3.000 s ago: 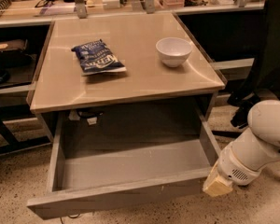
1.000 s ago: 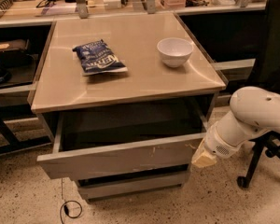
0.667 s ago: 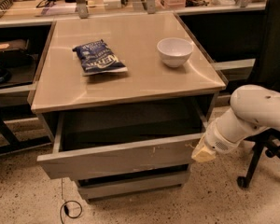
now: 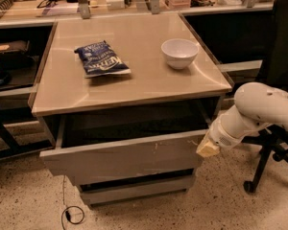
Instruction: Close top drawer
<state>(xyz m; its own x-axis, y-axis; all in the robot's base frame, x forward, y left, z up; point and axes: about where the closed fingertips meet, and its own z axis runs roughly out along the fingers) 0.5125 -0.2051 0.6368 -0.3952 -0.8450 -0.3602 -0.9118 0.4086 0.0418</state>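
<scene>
The top drawer (image 4: 125, 158) is a wide grey wood-grain drawer under the beige cabinet top (image 4: 149, 85). It stands partly open, its flat front sticking out a short way, with small pale scuff marks toward the right. Its dark interior shows above the front. My gripper (image 4: 207, 148) is at the end of the white arm, at the right end of the drawer front, touching or almost touching its right edge.
A blue chip bag (image 4: 102, 59) and a white bowl (image 4: 179, 52) sit on the cabinet top. A lower drawer front (image 4: 134, 189) shows beneath. A black office chair (image 4: 273, 143) stands at the right, behind the arm. A cable (image 4: 72, 214) lies on the speckled floor.
The drawer has slid in from wide open to only partly open. The gripper and arm moved back with the drawer front's right end.
</scene>
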